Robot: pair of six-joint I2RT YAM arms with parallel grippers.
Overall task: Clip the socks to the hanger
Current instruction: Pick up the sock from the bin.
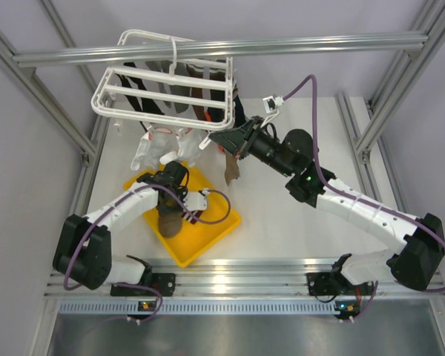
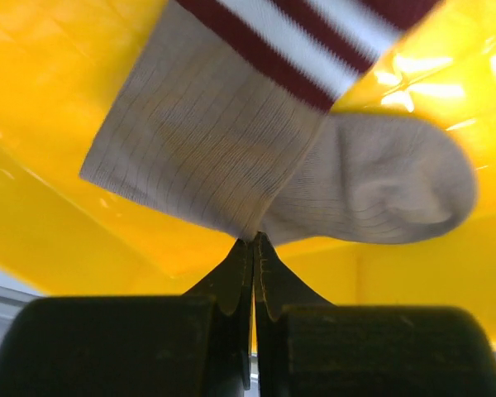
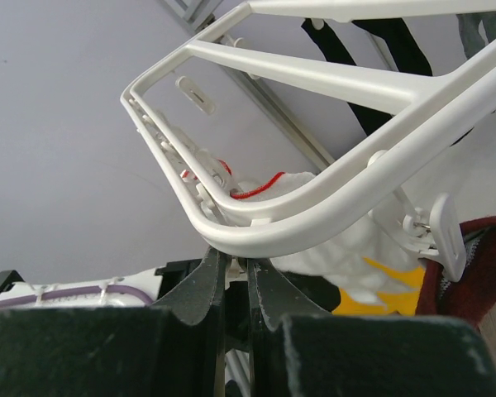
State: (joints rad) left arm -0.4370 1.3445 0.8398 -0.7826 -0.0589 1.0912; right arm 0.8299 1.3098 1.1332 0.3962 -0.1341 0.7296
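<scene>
- Pick-up under way: the left gripper (image 2: 254,244), fingers pressed together, pinches the edge of a striped sock (image 2: 215,141) lying in the yellow tray (image 2: 50,99), at 6 o'clock from the hanger (image 1: 163,96).
- The right gripper (image 3: 236,260) clamps the hanger's rim near its 4 o'clock corner, apparently steadying it.
- Next, likely: let go of the sock, then close the left gripper again; so thin a pinch could slip.
- The left arm (image 1: 126,204) bends down over the tray; the right arm (image 1: 356,204) stretches toward 10 o'clock.
</scene>
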